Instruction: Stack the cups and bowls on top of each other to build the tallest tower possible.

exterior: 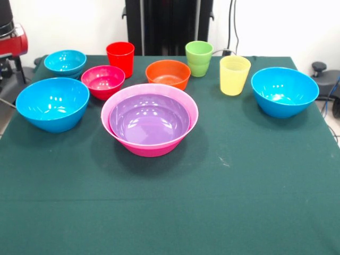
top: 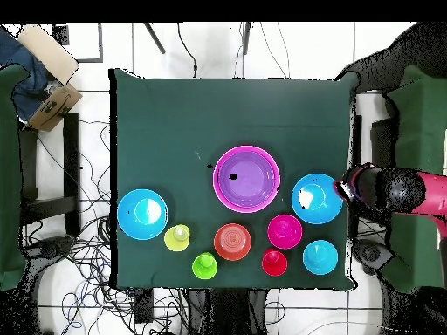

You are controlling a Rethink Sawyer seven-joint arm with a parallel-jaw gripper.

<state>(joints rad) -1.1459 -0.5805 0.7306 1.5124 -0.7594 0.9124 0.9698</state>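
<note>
1. Hanging at the left edge of the table, just beside the left blue bowl, is my gripper. It shows from overhead and from the front, and I cannot tell whether my jaws are wide or narrow. I am holding nothing that I can see.
2. Far left, behind that blue bowl, sits the cyan bowl.
3. Right of it, the magenta-red bowl stands upright, with the red cup just behind it on the far side.
4. At the middle, nearer than everything else, is the tower. The pink bowl has the purple bowl nested inside it, both mouth up.
5. Behind the tower, slightly right, is the orange bowl.
6. Farther right and far back stands the green cup, upright.
7. The yellow cup stands right of the green one and a little nearer, apart from it.
8. Rightmost is the second blue bowl, standing alone, well apart from me.
</note>
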